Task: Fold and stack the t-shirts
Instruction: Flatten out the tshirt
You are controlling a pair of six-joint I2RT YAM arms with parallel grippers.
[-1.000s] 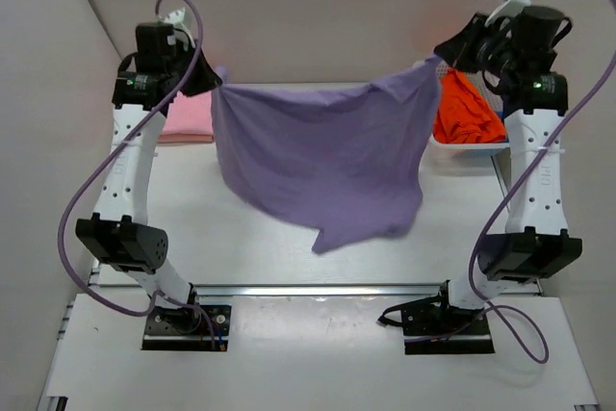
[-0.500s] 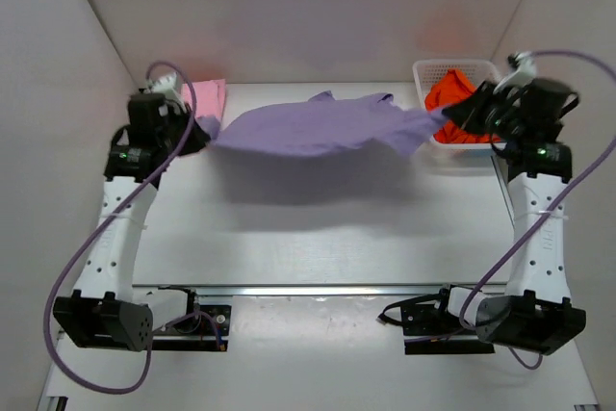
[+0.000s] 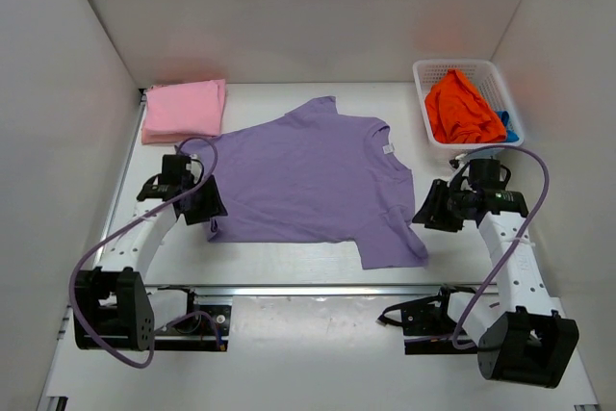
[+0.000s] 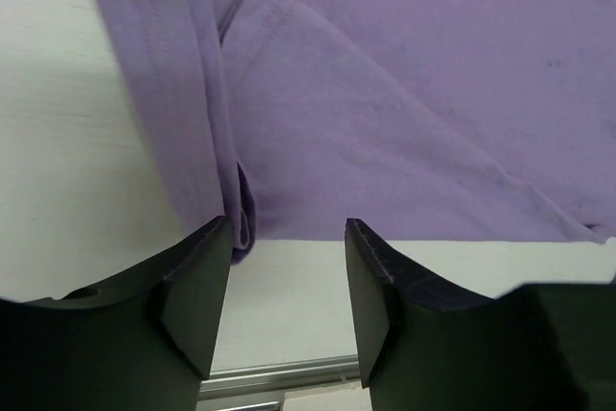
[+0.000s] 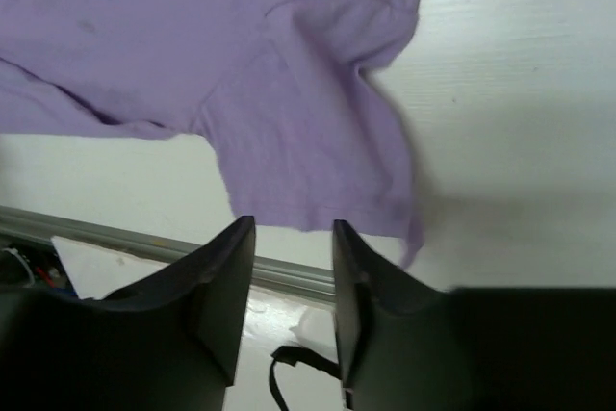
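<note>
A folded pink t-shirt (image 3: 183, 110) lies at the back left, just off the left hem edge of the purple t-shirt (image 3: 308, 180) and apart from it. The left gripper (image 3: 210, 207) sits low at the purple t-shirt's near-left corner. In the left wrist view its jaws are released, spread apart with nothing between them, and the shirt's doubled-over hem corner lies just in front of one finger (image 4: 197, 286).

The purple t-shirt is spread flat on the table (image 3: 289, 262), its white neck label (image 3: 388, 149) at the right edge and one sleeve pointing toward the near right.

The right gripper (image 3: 430, 211) is moving above the table, just right of that sleeve. Its jaws are also released, and the sleeve's hem lies beyond the fingertips, not pinched.

Back right of the purple t-shirt stands a white basket (image 3: 421, 71) holding a crumpled orange t-shirt (image 3: 462, 108) and a bit of blue t-shirt (image 3: 510, 132).
</note>
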